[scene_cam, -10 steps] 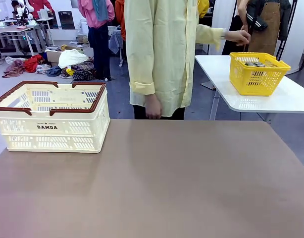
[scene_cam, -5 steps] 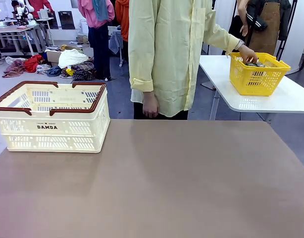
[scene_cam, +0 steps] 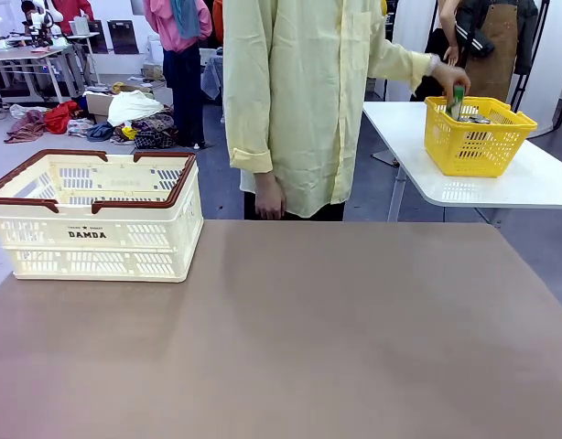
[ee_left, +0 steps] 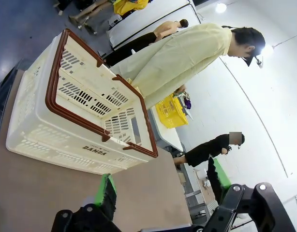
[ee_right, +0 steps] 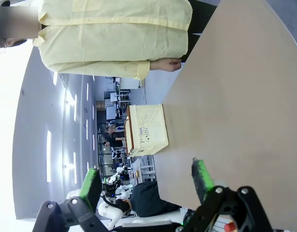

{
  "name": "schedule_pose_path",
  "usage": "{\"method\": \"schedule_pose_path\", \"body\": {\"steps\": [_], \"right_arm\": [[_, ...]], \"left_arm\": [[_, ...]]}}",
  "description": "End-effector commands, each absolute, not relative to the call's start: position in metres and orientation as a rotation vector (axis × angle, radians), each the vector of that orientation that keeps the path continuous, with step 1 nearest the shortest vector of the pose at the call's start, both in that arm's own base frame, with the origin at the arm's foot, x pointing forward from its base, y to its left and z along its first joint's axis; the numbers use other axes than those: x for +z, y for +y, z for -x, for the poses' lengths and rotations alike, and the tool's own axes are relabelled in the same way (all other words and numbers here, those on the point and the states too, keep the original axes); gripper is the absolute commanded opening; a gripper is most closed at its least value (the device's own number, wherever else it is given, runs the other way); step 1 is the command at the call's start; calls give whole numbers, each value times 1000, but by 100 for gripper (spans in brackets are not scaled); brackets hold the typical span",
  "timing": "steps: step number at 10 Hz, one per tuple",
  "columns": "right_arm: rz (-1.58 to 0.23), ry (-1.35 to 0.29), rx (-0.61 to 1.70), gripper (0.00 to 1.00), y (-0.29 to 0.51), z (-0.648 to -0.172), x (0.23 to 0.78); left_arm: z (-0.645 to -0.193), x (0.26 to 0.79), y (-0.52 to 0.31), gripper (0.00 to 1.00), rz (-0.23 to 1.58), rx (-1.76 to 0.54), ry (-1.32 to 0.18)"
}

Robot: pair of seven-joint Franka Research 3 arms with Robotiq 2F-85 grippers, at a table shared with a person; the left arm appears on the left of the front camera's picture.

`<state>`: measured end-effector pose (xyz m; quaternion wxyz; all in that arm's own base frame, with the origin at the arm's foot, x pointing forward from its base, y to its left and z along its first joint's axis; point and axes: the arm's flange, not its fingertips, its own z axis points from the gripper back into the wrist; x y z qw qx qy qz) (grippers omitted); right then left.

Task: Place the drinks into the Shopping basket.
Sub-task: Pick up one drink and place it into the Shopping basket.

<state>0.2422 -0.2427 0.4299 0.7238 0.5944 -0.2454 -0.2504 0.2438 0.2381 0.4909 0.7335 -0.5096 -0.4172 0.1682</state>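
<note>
Grippers both spread wide, nothing between the jaws: left gripper [ee_left: 162,183] hangs near the Shopping basket [scene_cam: 98,242], right gripper [ee_right: 146,182] over the bare brown table [scene_cam: 336,338]. No drink on my table, so nothing to reach for yet. Shopping basket sits at the table's left side, top open, and looks empty from the left wrist view. Farther off, the person's hand [scene_cam: 450,80] holds the dark green can [scene_cam: 458,102] just above the yellow basket [scene_cam: 478,142] on the white side table [scene_cam: 528,183]. Other cans in there are too small to tell.

Risks, my judgement:
- Moving an arm early could meet the person's arm as it comes across.
- A slim can may tip when set down.
- It may slip if I close off-centre.
- A clumsy drop could catch the brown rim and bounce out.
</note>
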Motion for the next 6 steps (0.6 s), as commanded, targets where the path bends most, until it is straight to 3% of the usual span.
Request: {"method": "schedule_pose_path", "body": {"steps": [1,6], "right_arm": [[-1333,-563,-550,100,-243,-243,434],[-1333,-563,-550,100,-243,-243,434]], "left_arm": [[-246,492,240,100,1125,351,-937],[-246,492,240,100,1125,351,-937]]}}
